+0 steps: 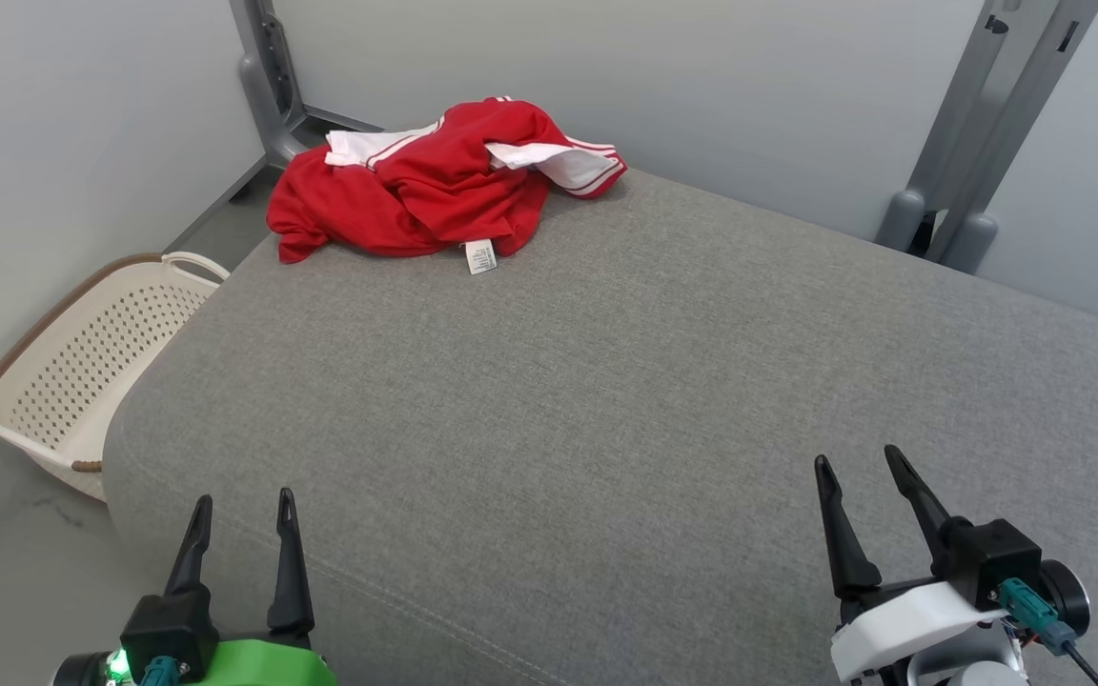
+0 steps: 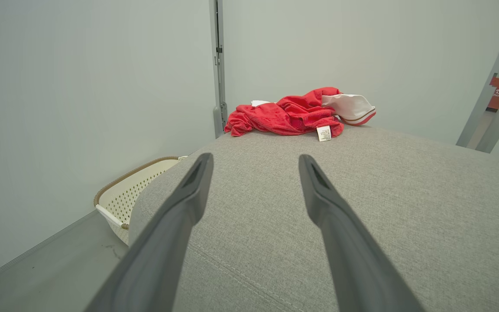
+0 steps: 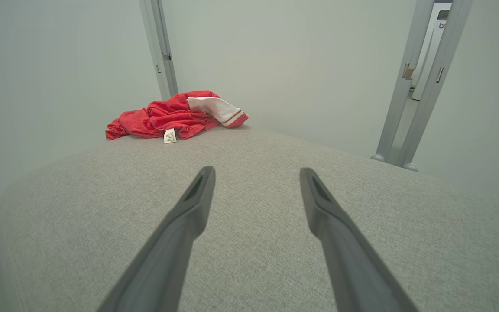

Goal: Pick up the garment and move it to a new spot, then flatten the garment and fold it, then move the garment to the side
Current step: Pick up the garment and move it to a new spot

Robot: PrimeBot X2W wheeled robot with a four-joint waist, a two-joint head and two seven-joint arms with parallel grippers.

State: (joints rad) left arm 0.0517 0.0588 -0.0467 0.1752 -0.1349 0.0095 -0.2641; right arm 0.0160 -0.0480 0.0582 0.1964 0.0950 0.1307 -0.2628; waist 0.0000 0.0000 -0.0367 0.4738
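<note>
Trainee: Garment (image 1: 416,195) lies where, exactly?

Mentor: It sits crumpled in a red-and-white heap at the far left corner of the grey cushion (image 1: 606,400). Its white care label (image 1: 480,255) hangs out on the heap's near side.

Trainee: And the tools?

Mentor: The left gripper (image 1: 244,497) and right gripper (image 1: 857,456) both hover over the near edge. Their fingers are spread wide with nothing between them, well apart from the cloth.

Trainee: So the pick-up is not yet begun. How do I do it well?

Mentor: I'd send the left arm, since the heap sits on its side. Come down on a raised fold at the top of the pile, not a flat hem, so the fingers close on cloth rather than cushion. Pinch few layers if you can, because a thick bunch will likely make flattening harder.

Trainee: Risks?

Mentor: The heap is close to the left edge, with the white basket (image 1: 82,362) on the floor just beside that edge. A sideways drag could tip it off. Lift first, then carry it toward the cushion's middle, where both arms should reach it.
</note>
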